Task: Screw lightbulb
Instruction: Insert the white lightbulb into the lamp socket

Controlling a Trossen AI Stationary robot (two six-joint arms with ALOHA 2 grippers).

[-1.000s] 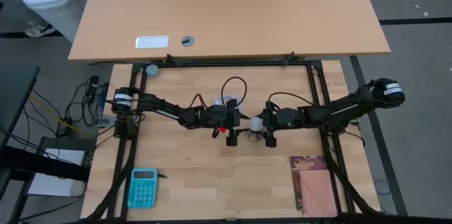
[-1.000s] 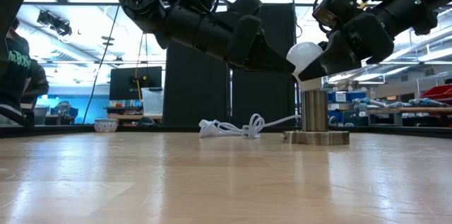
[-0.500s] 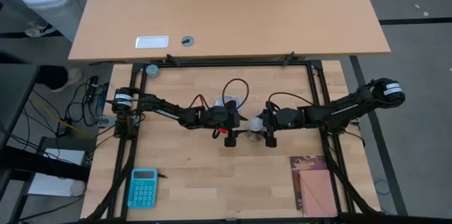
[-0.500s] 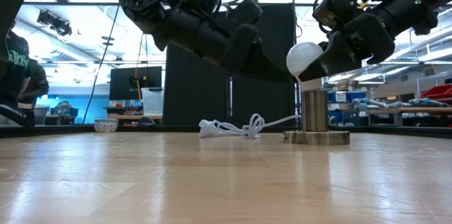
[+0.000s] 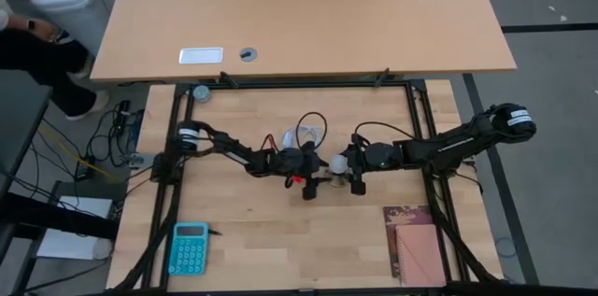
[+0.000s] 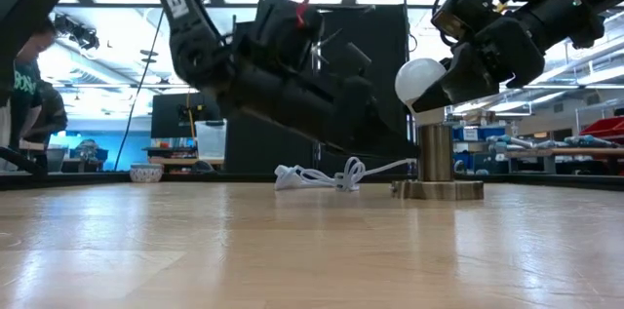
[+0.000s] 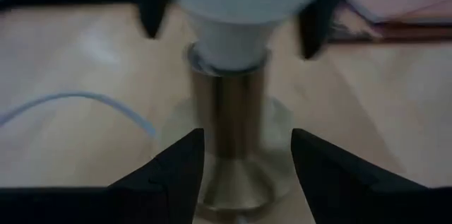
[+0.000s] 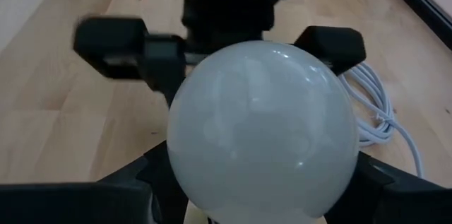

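Observation:
The white lightbulb (image 6: 420, 79) stands with its narrow end on top of the silvery socket (image 6: 436, 156), whose flat round foot (image 6: 437, 190) rests on the table. My right gripper (image 6: 445, 83) comes in from the table's right and is shut on the bulb's globe (image 8: 260, 125). My left gripper (image 7: 247, 157) comes from the table's left, low down and open. Its two fingers stand on either side of the socket's column (image 7: 227, 114), below the bulb, with a gap to the column. In the high view the bulb (image 5: 334, 162) sits between the two grippers. My right gripper pinches the globe's two opposite sides (image 8: 182, 181) between its two fingers (image 8: 106, 197). The fingers slant down from the table's right side. The bulb leans a little toward the left arm, its narrow neck (image 7: 229, 40) on the socket's top.
A coiled white cable (image 6: 322, 174) lies behind the socket. A teal calculator (image 5: 190, 247) sits near left, a notebook (image 5: 416, 245) near right. A second table (image 5: 299, 16) stands at the far side. A person (image 5: 37, 39) walks at the far left.
My left gripper has sunk from the bulb's height down to the socket's column and has rolled a little, its fingers kept apart. The right gripper and the bulb have stayed where they were. A person has come into view at the far left.

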